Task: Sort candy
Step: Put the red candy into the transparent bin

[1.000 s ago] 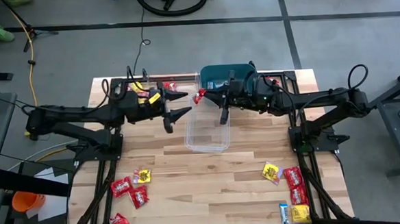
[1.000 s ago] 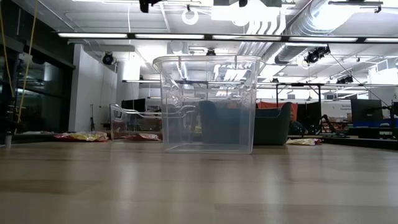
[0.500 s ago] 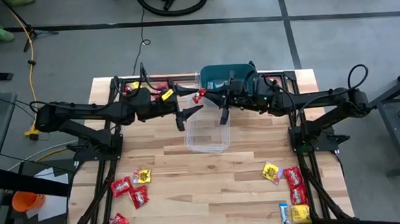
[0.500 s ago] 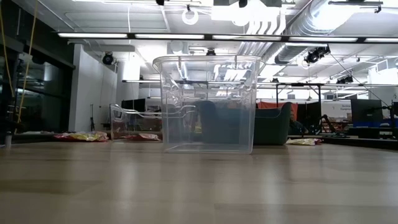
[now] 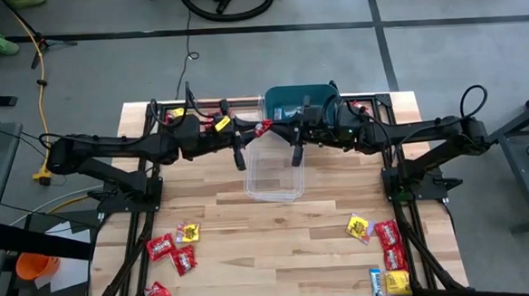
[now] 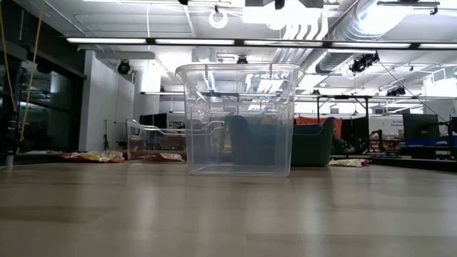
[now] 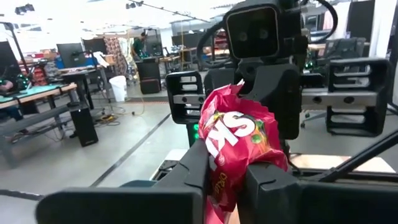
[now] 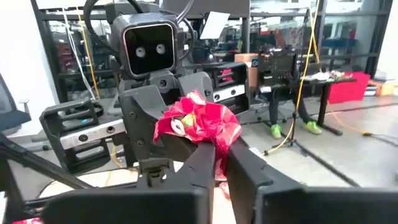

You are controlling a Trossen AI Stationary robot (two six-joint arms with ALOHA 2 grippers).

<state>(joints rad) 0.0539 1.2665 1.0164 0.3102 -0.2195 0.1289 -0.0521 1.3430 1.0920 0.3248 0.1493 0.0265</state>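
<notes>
A: Both arms meet above the back of the counter (image 5: 279, 247), over the far rim of the clear plastic tub (image 5: 273, 173). One red candy packet (image 5: 263, 127) sits between them, off the surface.

B: Who has it?

A: Both, as far as the wrist views show. The left end effector (image 7: 225, 180) has its fingers drawn narrow, pinching the crumpled red packet (image 7: 239, 146). The right end effector (image 8: 219, 163) is also narrow, its fingers closed on the same red wrapper (image 8: 199, 123). Each wrist camera looks straight at the other arm.

B: So a handover, mid-transfer.

A: That is my reading. The right side gives and the left takes.

B: Rest of the candy?

A: Red and yellow packets lie loose on the counter: a cluster at near left (image 5: 174, 248), another at near right (image 5: 386, 250) with one light blue piece by the edge. A few more lie at the back behind the left arm. The tub looks empty in the low view (image 6: 239, 118). The teal bin (image 5: 300, 99) stands just behind it.

B: Next move?

A: One end effector should open before either arm pulls away, or the wrapper may tear or slip. Then the holder carries the packet over the right bin and lets go.
</notes>
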